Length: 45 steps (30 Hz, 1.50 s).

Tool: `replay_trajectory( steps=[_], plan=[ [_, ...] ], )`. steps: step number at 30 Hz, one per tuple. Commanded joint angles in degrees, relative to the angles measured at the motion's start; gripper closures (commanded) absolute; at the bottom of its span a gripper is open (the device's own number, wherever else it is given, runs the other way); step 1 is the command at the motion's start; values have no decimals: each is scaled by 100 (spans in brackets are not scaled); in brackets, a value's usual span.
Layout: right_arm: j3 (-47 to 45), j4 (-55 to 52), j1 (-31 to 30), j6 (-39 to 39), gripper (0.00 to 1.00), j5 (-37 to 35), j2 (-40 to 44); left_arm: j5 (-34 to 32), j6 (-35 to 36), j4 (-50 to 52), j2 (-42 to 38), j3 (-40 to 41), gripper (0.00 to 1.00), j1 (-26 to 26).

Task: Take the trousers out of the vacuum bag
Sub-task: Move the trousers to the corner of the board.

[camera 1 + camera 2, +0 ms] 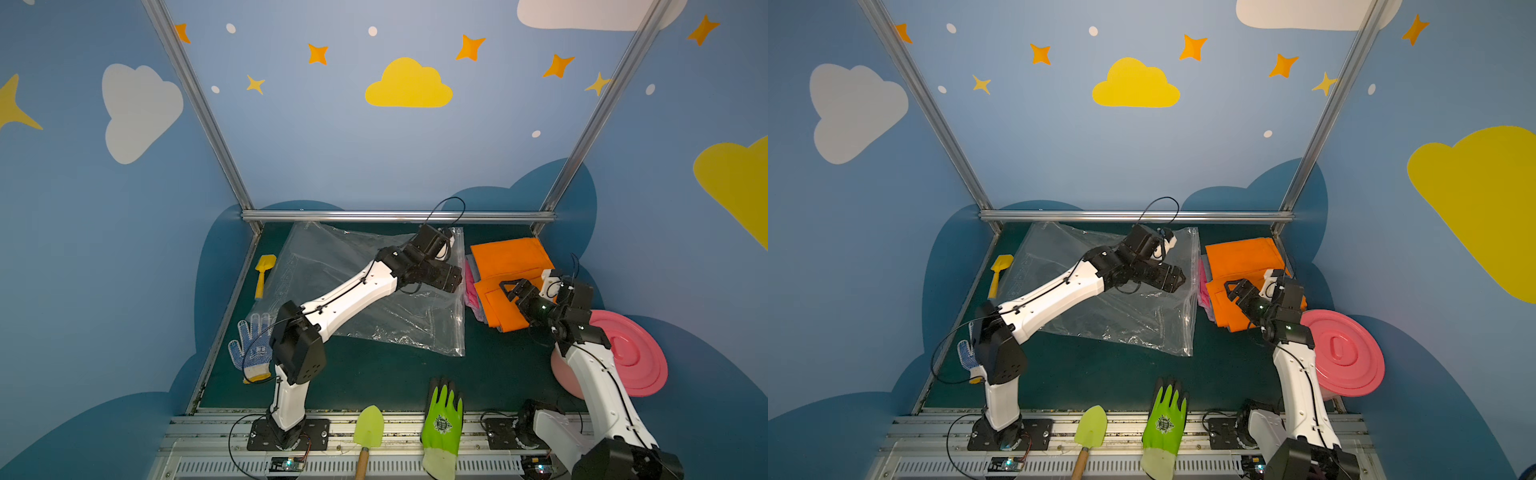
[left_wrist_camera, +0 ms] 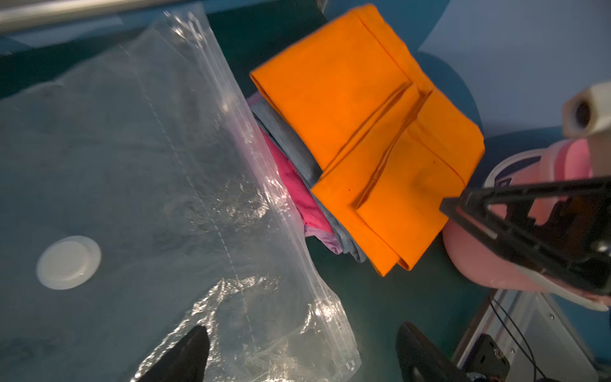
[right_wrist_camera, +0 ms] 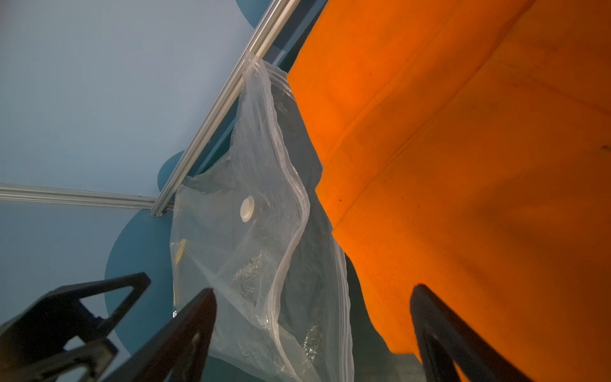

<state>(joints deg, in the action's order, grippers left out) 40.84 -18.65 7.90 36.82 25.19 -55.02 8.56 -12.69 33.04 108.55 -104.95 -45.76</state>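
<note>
both pincers are spread, pinching nothing: the left pincer [image 1: 1177,277] hangs over the vacuum bag [image 1: 324,257] near its zip edge, the right pincer [image 1: 510,291] over the orange trousers [image 1: 509,259]. a low sweep could snag the plastic or shove the stack askew. the bag looks empty. the trousers lie stacked on the desk [image 1: 374,374] just beside it. the pink lidded tub [image 1: 636,353] hides its contents.

Clear vacuum bag [image 1: 328,259] flat and empty, trousers [image 1: 509,259] stacked just beside, orange topmost

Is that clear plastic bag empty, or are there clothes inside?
Empty: the bag lies flat and see-through, and the trousers sit stacked beside it.
</note>
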Motion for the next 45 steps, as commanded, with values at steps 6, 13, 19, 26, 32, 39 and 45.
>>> replay_trajectory(
  steps=[6, 13, 19, 26, 32, 39, 45],
  plan=[
    [-428, -1118, -377, 602, 10, -1120, 328, 76, -346, -737, -460, 806, 10, 422],
    [-663, -1112, -395, 739, 10, -1327, 105, 166, -357, -670, -405, 799, 10, 507],
    [-1066, -375, -359, 1058, 9, -1711, -160, 289, -356, -668, -338, 809, 10, 541],
    [-1062, 467, -263, 1113, 10, -2076, -764, 320, -287, -585, -372, 826, 10, 584],
    [-788, 817, -149, 1106, 11, -2169, -1589, 320, -270, -557, -388, 862, 10, 608],
    [-592, 1347, -75, 1108, 16, -2196, -2235, 322, -269, -551, -388, 871, 10, 627],
    [-145, 1449, 10, 853, 19, -2339, -2654, 320, -264, -525, -387, 853, 10, 648]
  ],
)
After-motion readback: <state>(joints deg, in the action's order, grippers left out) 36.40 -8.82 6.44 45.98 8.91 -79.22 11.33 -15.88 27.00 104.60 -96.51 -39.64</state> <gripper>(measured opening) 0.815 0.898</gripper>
